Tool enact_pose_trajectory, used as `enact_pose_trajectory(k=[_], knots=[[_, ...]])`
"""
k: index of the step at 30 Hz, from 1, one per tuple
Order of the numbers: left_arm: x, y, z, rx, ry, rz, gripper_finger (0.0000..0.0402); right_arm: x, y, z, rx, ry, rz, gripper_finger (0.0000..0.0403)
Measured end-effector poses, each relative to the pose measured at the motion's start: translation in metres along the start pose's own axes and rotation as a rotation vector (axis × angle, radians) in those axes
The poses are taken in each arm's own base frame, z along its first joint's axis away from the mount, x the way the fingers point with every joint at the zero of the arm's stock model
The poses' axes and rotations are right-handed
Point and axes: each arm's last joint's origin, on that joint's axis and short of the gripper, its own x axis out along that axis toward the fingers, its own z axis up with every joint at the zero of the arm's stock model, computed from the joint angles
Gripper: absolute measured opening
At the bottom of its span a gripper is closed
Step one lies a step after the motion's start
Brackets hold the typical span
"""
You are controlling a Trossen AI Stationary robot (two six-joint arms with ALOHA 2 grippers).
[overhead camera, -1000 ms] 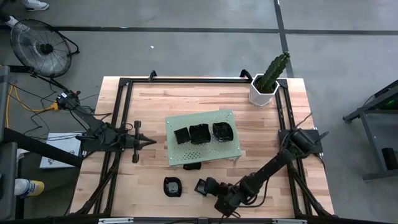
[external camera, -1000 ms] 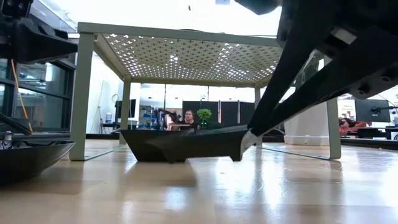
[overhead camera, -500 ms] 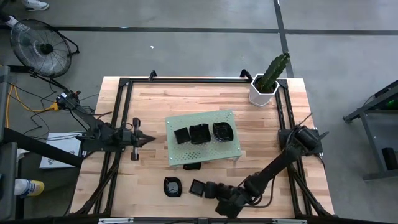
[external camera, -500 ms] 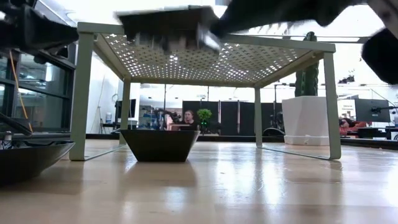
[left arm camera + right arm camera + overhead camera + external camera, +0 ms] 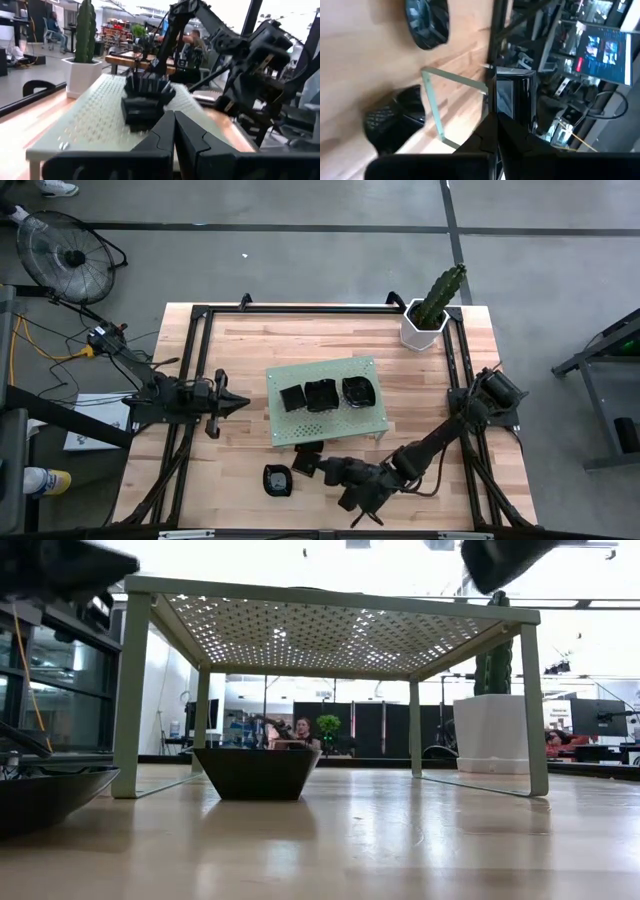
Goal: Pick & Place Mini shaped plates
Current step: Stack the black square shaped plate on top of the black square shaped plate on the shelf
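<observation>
From above, I have my right hand point(image 5: 318, 467) raised over the front of the tabletop point(image 5: 240, 350), just off the front edge of the green perforated board point(image 5: 325, 430). Its fingers point(image 5: 495, 135) are pinched together on the rim of a small square black plate point(image 5: 307, 464), which it carries clear of the wood. In the right wrist view that plate point(image 5: 512, 97) sits edge-on between the fingertips, though motion blur makes me unsure how deep the grip goes.

Three more black plates sit in a row on top of the board: a square one point(image 5: 292, 397), a middle one point(image 5: 320, 394) and a petal-edged one point(image 5: 357, 390). Another square plate point(image 5: 256, 772) rests on the tabletop beneath the board, and a round-cornered plate point(image 5: 277, 480) lies on the wood just left of my right hand.

My left hand point(image 5: 232, 402) waits well to the left of the board, fingers point(image 5: 172, 132) closed and holding nothing, pointed toward it.

A white hexagonal pot with a cactus point(image 5: 428, 315) stands at the far right corner of the tabletop.
</observation>
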Motion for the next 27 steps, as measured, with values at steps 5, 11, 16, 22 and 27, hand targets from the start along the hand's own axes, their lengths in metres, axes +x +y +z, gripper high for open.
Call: enact_pose_trajectory(k=[5,11,16,22,27], knots=[[0.016,-0.016,0.017,0.029,0.05,-0.006,0.0001,0.009,-0.005,-0.012,0.022,0.035,-0.008,0.0],[0.048,-0.05,0.04,0.258,0.257,-0.093,0.0001,0.015,-0.007,-0.018,0.037,0.045,-0.006,0.0],[0.071,-0.075,0.067,0.476,0.503,-0.13,0.0001,0.015,-0.007,-0.018,0.06,0.046,-0.007,0.0],[0.096,-0.102,0.093,0.741,0.668,-0.261,0.0001,0.015,-0.007,-0.018,0.106,0.028,-0.003,0.0],[0.115,-0.125,0.1,0.972,0.654,-0.516,0.0001,0.019,-0.008,-0.021,0.142,-0.015,0.016,0.0]])
